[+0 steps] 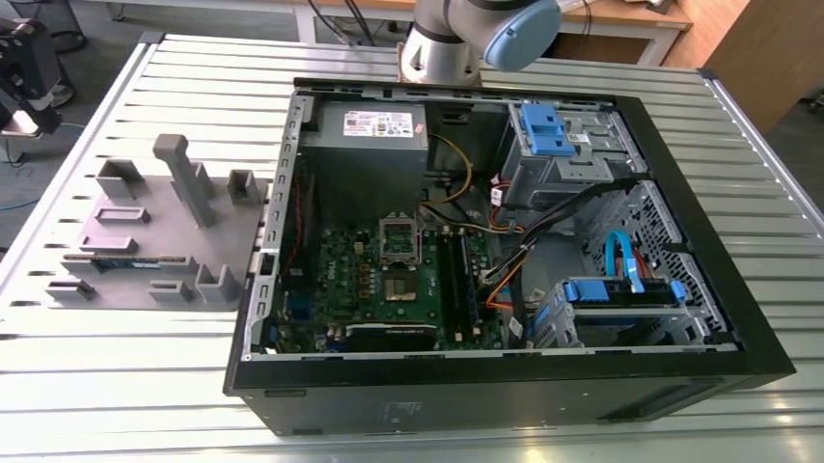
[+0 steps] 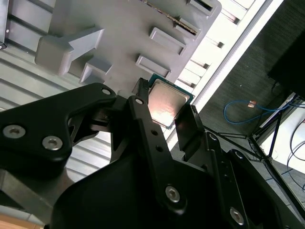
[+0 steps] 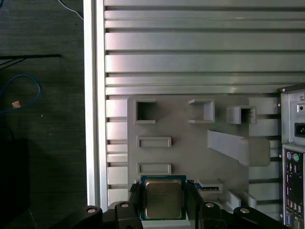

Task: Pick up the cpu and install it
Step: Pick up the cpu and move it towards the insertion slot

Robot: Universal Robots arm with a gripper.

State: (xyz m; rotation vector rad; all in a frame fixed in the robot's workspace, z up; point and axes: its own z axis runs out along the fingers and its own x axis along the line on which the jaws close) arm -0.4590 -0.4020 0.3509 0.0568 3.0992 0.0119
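No text, brand or number can be read except "DELL" on the green motherboard. In the exterior view, a white label with red and dark print sits on the grey power supply in the upper middle of the frame, and its lettering is too small to make out. In the first wrist view, the shiny top of the cpu bears only faint, illegible marks. Small markings on the computer's rear panel are equally unreadable.
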